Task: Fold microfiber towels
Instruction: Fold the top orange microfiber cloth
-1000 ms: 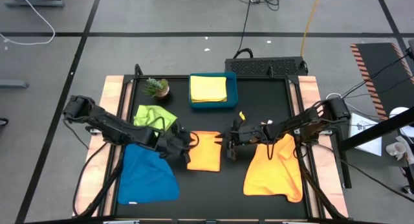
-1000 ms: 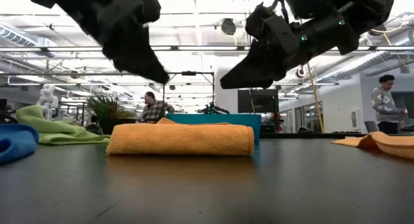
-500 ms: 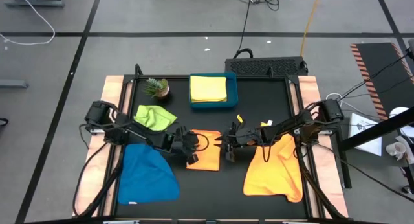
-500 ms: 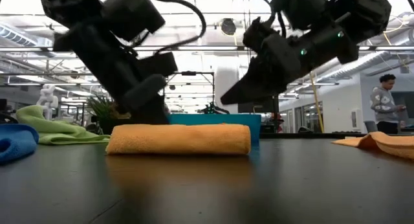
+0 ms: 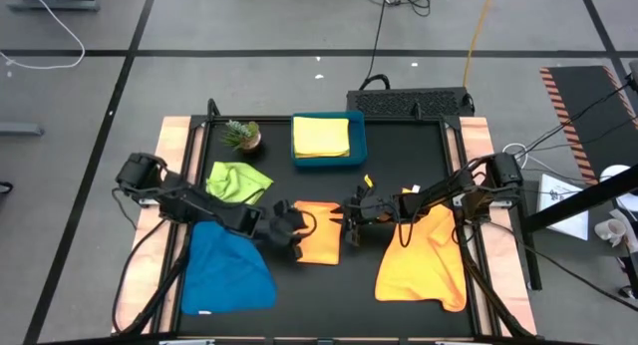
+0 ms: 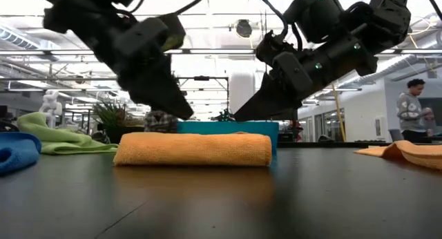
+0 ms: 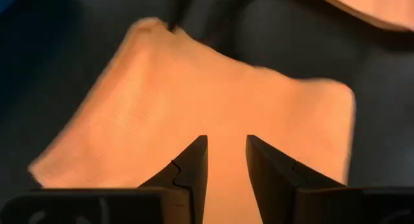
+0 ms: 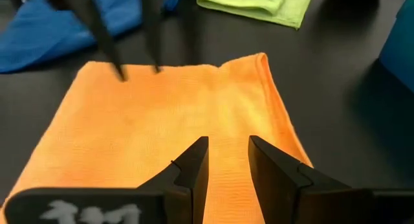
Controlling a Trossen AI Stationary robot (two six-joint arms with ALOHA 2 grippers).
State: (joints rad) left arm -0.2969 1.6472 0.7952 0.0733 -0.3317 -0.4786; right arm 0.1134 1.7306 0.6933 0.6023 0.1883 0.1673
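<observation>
A folded orange towel [image 5: 321,235] lies flat at the table's middle, also in the low view [image 6: 193,148]. My left gripper [image 5: 296,232] hangs just above its left edge [image 7: 226,138], slanting down, fingers a little apart with nothing between them. My right gripper [image 5: 351,227] hangs just above its right edge [image 8: 228,140], also narrowly open. In the low view both tips stand a little clear of the towel's top. A blue towel [image 5: 229,267], a lime green towel [image 5: 239,180] and a spread orange towel [image 5: 424,260] lie around it. A yellow towel [image 5: 321,136] lies in the tray.
A teal tray [image 5: 358,138] stands at the far middle and a small potted plant [image 5: 242,136] at the far left. Black table top shows bare along the near edge [image 5: 319,295]. People stand in the room beyond the table [image 6: 412,111].
Both grippers have sunk toward the folded orange towel. My left gripper has also gone a little toward the table's right edge, over the towel's left edge. The towel has stayed where it was.
</observation>
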